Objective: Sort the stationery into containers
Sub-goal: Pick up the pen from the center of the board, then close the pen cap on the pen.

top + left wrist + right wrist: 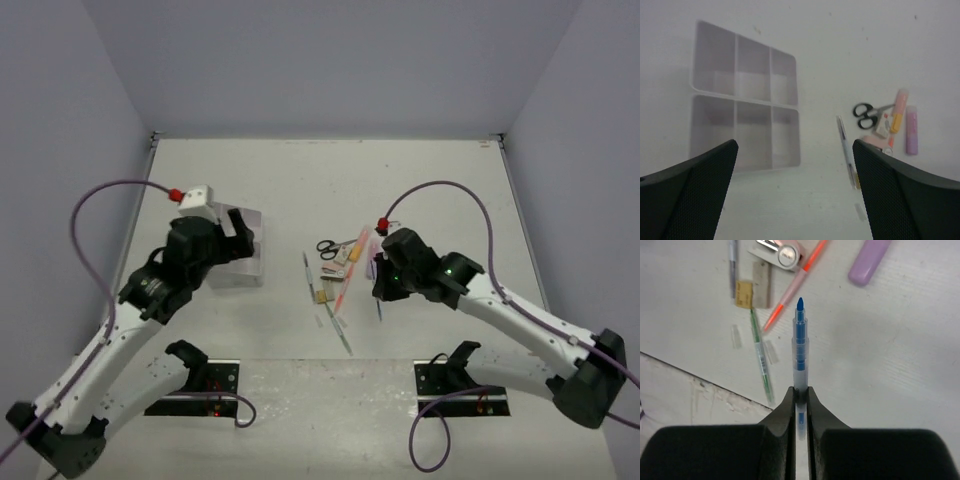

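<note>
Over the table [900,365], right gripper [800,392] pinching blue pen [800,340] (tip outward)

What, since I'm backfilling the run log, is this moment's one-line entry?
right gripper: shut on blue pen | left gripper: open | organiser box: visible compartments empty

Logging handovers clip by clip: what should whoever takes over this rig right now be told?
Left gripper: open, empty, above the organiser box.
Right gripper: fingers shut on a blue pen, next to the pile.
Done: nothing sorted; every compartment looks empty.
Left: bin the blue pen, then the scissors, lilac bar, orange marker, grey pen and tan eraser, all but the blue pen lying on the table.
</note>
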You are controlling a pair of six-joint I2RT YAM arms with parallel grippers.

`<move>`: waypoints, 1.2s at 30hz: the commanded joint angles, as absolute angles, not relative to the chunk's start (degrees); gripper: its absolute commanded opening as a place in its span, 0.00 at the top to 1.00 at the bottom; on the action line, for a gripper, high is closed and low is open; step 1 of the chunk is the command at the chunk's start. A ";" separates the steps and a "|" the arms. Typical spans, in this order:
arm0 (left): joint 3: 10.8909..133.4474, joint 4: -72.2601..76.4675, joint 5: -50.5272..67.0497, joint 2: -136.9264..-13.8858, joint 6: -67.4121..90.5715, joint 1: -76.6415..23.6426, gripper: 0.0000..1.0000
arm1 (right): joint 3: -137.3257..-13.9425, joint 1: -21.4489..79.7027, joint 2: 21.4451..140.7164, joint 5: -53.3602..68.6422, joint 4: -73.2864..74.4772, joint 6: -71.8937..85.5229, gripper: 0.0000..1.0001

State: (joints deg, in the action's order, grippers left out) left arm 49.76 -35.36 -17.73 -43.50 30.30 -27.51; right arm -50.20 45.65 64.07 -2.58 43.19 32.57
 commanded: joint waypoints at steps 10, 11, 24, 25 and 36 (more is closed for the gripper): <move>58.89 -40.43 -37.60 -77.22 64.41 -66.09 0.03 | -46.88 45.35 43.33 -14.33 48.95 39.09 1.00; 58.69 -40.15 -37.13 -78.99 65.84 -66.33 0.06 | -46.77 45.35 42.44 -14.77 48.96 39.19 1.00; 59.17 -40.72 -31.00 -93.67 73.62 -67.85 0.47 | -45.37 45.35 40.11 -12.40 46.89 37.90 1.00; 59.00 -40.93 -30.84 -93.81 74.72 -67.85 0.46 | -45.22 45.35 39.70 -12.22 46.64 37.78 1.00; 66.63 -53.07 -29.89 -103.68 82.65 -68.81 0.46 | -44.59 45.29 37.43 -13.18 46.03 37.82 1.00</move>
